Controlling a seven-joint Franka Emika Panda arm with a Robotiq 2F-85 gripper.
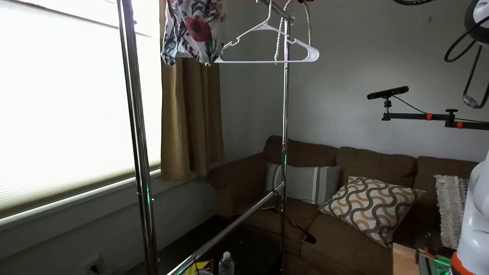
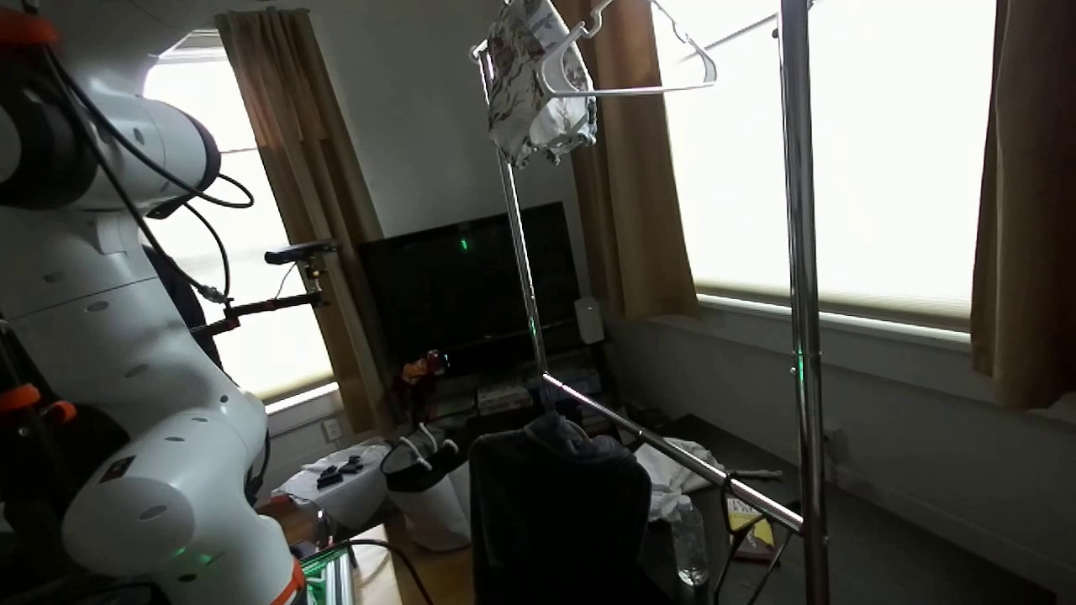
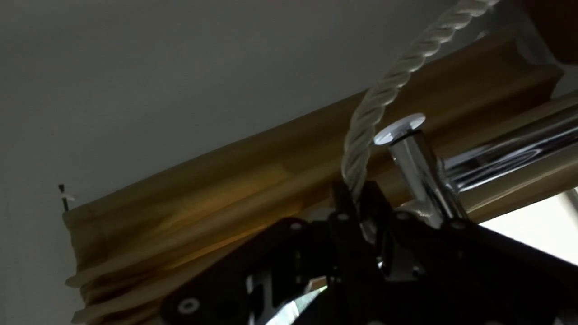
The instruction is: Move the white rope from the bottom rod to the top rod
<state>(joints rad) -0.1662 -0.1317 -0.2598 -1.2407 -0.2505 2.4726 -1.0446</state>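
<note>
You hold the rope (image 3: 381,95) aloft at the end of the top rod (image 3: 515,149), well above the bottom rod (image 1: 237,223), the gripper (image 3: 356,195) closed with the rope pinched between its jaws. Just beside it in the wrist view stands the post (image 3: 417,169). The step in hand looks like draping: clear the post with room to spare, lay one strand on each side of the top rod, lower until the top rod bears the weight, and only then ease the jaws apart and back off slowly, lest the rope come along. Watch the hanger (image 1: 265,26), which may be near enough to snag a strand. In an exterior view, the rope (image 1: 308,26) makes a narrow upside-down U, its long axis near upright, the strands pointing floorward; in the wrist view it climbs from the gripper toward the upper right. Whether it touches the top rod, you cannot tell from here.
</note>
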